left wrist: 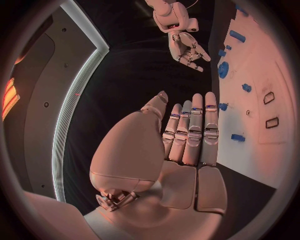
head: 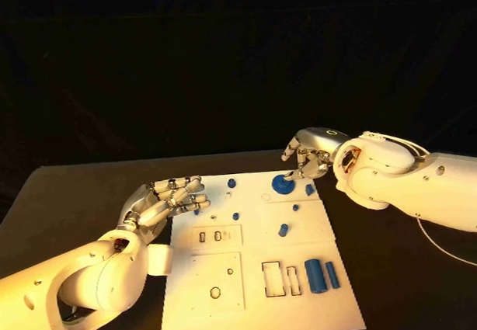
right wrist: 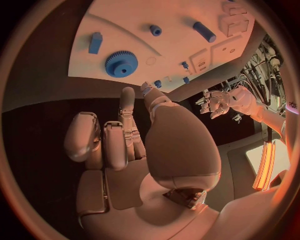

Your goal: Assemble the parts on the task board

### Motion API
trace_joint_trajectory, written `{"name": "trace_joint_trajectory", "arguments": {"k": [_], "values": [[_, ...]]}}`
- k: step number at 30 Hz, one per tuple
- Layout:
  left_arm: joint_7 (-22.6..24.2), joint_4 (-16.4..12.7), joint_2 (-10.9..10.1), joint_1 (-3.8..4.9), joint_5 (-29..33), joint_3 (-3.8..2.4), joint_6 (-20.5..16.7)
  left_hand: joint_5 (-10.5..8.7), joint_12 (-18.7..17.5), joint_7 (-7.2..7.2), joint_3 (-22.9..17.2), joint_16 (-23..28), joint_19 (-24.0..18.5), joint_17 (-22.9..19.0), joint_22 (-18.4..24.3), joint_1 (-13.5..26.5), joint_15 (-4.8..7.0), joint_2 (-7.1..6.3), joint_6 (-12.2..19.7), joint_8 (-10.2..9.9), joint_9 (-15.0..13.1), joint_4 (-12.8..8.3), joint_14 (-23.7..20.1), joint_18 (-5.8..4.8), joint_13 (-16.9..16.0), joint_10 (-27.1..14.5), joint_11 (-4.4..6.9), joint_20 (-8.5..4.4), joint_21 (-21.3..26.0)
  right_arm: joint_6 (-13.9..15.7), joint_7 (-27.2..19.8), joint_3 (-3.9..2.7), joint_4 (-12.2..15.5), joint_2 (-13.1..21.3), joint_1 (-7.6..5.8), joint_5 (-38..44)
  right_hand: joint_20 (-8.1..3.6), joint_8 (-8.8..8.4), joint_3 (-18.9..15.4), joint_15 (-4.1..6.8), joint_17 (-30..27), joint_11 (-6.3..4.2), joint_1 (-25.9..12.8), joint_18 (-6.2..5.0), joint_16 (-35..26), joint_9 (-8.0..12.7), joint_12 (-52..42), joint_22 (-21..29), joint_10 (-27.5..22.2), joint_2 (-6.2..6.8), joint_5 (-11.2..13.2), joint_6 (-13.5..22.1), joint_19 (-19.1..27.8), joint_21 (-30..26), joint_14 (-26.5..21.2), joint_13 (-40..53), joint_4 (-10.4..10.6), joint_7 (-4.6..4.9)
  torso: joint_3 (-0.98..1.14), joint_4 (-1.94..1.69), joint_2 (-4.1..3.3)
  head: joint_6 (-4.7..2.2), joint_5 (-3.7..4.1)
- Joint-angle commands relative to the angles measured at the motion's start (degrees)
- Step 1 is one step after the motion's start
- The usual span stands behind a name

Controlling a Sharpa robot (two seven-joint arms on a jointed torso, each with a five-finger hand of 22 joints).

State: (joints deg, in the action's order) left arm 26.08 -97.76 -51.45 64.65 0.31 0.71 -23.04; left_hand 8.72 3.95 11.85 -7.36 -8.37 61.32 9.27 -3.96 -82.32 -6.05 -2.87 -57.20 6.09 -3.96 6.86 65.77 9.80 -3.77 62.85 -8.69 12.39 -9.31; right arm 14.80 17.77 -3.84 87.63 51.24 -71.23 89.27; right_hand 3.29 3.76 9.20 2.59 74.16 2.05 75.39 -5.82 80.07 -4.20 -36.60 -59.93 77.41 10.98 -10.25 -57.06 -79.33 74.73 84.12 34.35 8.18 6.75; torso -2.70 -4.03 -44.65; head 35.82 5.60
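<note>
The white task board (head: 262, 303) lies in the middle of the black table. A blue gear (head: 284, 182) sits near its far edge, with small blue pegs (head: 231, 183) and blocks (head: 284, 229) scattered around it. Two blue cylinders (head: 314, 274) lie side by side near the front right. My left hand (head: 169, 202) hovers at the board's left edge, fingers stretched out and holding nothing. My right hand (head: 311, 157) hangs just beyond the far edge, close to the gear (right wrist: 121, 63), fingers loosely bent and empty. The left wrist view shows the right hand (left wrist: 187, 47) with fingers apart.
Rectangular and oval slots (head: 210, 236) are cut in raised plates on the board's left half; an outlined recess (head: 273, 279) lies beside the cylinders. Black table surface (head: 73, 203) surrounds the board on all sides.
</note>
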Motion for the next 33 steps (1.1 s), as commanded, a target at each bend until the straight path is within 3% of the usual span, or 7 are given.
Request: {"name": "trace_joint_trajectory", "arguments": {"k": [1, 8, 11, 26, 33], "values": [[0.3, 0.0, 0.2, 0.07, 0.2, -0.04, 1.3, -0.24, -0.4, 0.39, 0.1, 0.2, 0.4, 0.1, 0.1, -0.1, -0.08, 0.34, 0.0, -0.3, 0.1, -0.3, 0.3, 0.66, 0.0, -0.2, -0.35, -0.17, 0.4, -5.3, 2.7, 0.06, -0.6, -0.2, 0.06, -3.5, 0.27, 0.19, -2.6, -0.44, 3.4, 0.22, 2.0, 0.61, 2.2, 0.0, -11.5, -2.2, -2.5, -1.40, -0.4, 0.4, -0.1, 1.7, 3.8, 13.1, 2.7, 0.67, 0.17, 0.46, 0.22, 0.13, -0.05], [0.2, 0.1, 0.4, 0.06, 0.2, -0.04, 1.5, -0.24, -0.4, 0.39, 0.1, 0.2, 0.4, 0.1, 0.1, -0.1, -0.08, 0.34, 0.0, -0.3, 0.1, -0.3, 0.3, 0.66, 0.0, -0.2, -0.35, -0.17, 0.4, -6.4, 3.4, 0.28, -3.2, -2.0, 0.59, -2.9, 0.83, 0.04, -3.6, -0.85, 7.3, 0.59, 3.7, 0.89, 4.8, 0.0, -21.6, -4.4, -0.7, -1.30, -0.6, 1.1, -0.4, 3.1, 4.3, 24.7, 5.5, 1.09, 0.09, 0.11, 0.20, 0.17, 0.10], [0.2, 0.1, 0.3, 0.06, 0.2, -0.04, 1.5, -0.26, -0.4, 0.39, 0.0, 0.3, 0.4, 0.1, 0.1, -0.1, -0.08, 0.37, 0.0, -0.4, 0.1, -0.4, 0.3, 0.65, 0.0, -0.2, -0.36, -0.17, 0.4, -6.5, 3.5, 0.34, -4.3, -3.0, 0.99, -2.4, 0.91, 0.06, -3.7, -0.92, 7.8, 0.66, 4.0, 0.94, 5.1, 0.0, -22.5, -4.8, -0.7, -1.28, -0.6, 1.2, -0.4, 3.4, 4.4, 25.8, 5.9, 1.14, 0.10, 0.19, 0.11, 0.21, -0.08], [0.1, 0.1, 0.3, 0.06, 0.2, -0.04, 1.6, -0.27, -0.4, 0.39, 0.0, 0.3, 0.5, 0.1, 0.1, -0.1, -0.08, 0.39, 0.0, -0.4, 0.1, -0.4, 0.3, 0.65, 0.0, -0.3, -0.36, -0.17, 0.5, -6.6, 2.9, 0.59, -7.1, -6.0, 2.08, -0.4, 0.97, 0.49, -3.5, -0.92, 9.0, 0.59, 5.0, 1.07, 5.9, -0.2, -27.0, -5.7, 0.8, -2.29, -0.9, 0.2, -0.6, 4.0, 4.6, 30.8, 6.5, 1.02, 0.12, 0.29, 0.16, 0.76, -0.42], [0.0, 0.1, 0.4, 0.06, 0.2, -0.04, 1.7, -0.27, -0.4, 0.39, 0.0, 0.3, 0.5, 0.1, 0.1, -0.1, -0.08, 0.39, 0.0, -0.4, 0.1, -0.4, 0.3, 0.65, 0.0, -0.3, -0.36, -0.17, 0.5, -5.9, 2.8, 0.62, -8.0, -6.8, 2.22, -0.6, 0.95, 0.62, -2.7, -0.89, 9.3, 0.54, 5.3, 1.14, 6.1, -0.3, -28.2, -6.2, 1.1, -3.90, -1.4, -0.5, -0.7, 4.3, 4.6, 32.2, 6.6, 0.99, 0.09, 0.29, 0.19, 0.79, -0.41]]}}
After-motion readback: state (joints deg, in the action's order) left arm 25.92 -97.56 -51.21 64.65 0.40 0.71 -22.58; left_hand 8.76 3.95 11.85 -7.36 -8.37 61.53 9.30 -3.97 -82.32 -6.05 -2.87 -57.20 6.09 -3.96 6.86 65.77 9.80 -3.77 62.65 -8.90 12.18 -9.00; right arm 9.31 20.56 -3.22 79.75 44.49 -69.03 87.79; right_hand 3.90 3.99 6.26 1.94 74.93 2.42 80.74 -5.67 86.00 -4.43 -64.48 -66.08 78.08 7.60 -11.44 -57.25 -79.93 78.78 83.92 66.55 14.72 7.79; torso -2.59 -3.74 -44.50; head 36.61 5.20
